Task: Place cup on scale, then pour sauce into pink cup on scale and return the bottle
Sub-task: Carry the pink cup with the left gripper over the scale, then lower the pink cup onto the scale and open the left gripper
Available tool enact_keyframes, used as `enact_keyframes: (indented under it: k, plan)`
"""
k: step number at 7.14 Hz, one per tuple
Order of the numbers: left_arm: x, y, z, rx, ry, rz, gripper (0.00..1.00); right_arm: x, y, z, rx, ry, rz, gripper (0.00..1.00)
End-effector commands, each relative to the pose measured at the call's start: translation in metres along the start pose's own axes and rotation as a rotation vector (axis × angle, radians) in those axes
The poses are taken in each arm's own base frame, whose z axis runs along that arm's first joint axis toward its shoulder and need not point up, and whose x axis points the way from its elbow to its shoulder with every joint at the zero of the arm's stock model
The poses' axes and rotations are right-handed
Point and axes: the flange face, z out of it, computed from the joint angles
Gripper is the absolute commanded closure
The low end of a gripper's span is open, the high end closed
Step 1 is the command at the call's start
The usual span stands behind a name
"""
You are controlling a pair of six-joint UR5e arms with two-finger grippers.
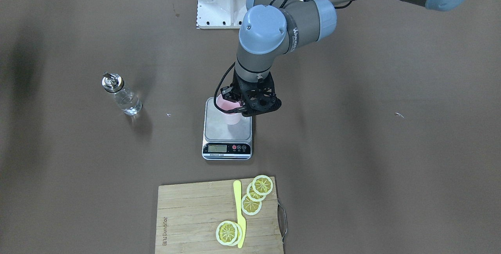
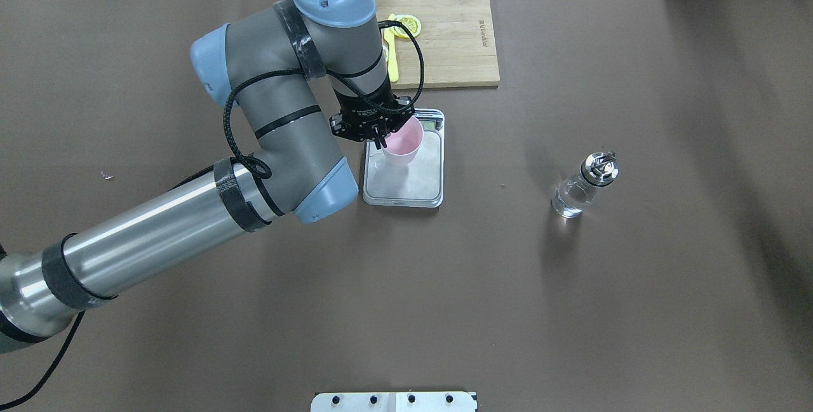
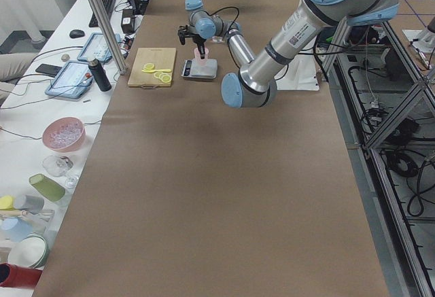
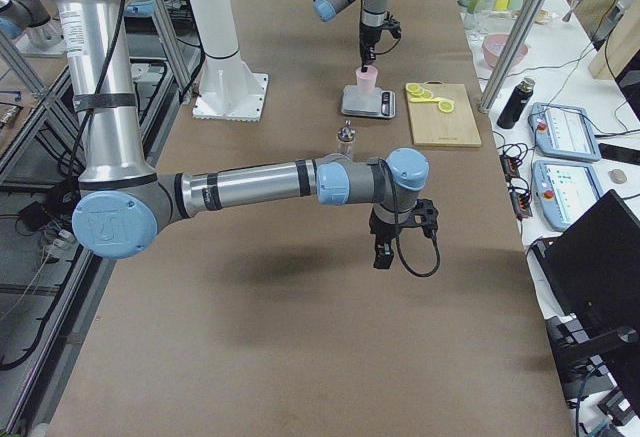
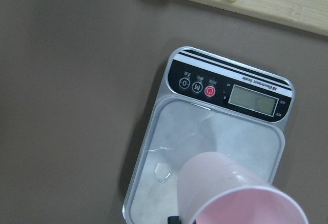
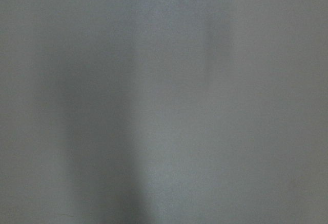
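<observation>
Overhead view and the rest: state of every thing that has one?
scale: display shows no readable digits.
cup: upright over the scale's platform, looks empty; contact with the platform cannot be told.
bottle: upright, spout cap on, untouched.
clear liquid: inside the bottle, and some in wet spots on the scale's platform.
left gripper: jaws shut on the cup's rim.
right gripper: away from the task things; open or shut cannot be told.

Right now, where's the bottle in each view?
Front-facing: bottle left of centre, left of the scale.
Overhead: bottle right of centre, right of the scale.
Exterior left: cannot make it out.
Exterior right: bottle upper centre, nearer than the scale.
Left wrist: not in it.
Right wrist: not in it.
Shared landmark: the scale.
</observation>
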Motion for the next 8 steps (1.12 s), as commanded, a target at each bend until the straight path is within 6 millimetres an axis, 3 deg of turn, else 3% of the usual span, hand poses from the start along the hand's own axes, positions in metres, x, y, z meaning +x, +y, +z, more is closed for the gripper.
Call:
enact_keyframes:
  k: [1,4,5,7,8]
  plan:
    - [0.002,0.003,0.012,-0.005,0.015,0.025,1.0,0.0,0.0,0.0,0.001,0.0,0.001,0.0]
    - [0.001,0.007,0.017,-0.007,0.008,0.029,0.92,-0.003,-0.001,-0.003,0.006,0.0,-0.005,0.0]
    - [0.001,0.007,0.017,-0.007,0.008,0.029,0.82,-0.004,-0.003,-0.003,0.007,-0.001,-0.008,0.0]
    - [-0.002,0.005,0.018,0.022,0.028,0.06,0.04,-0.004,-0.003,-0.004,0.009,-0.001,-0.008,0.0]
    - [-0.011,0.005,0.028,0.045,0.038,0.077,0.03,-0.005,-0.003,-0.005,0.01,-0.001,-0.009,0.0]
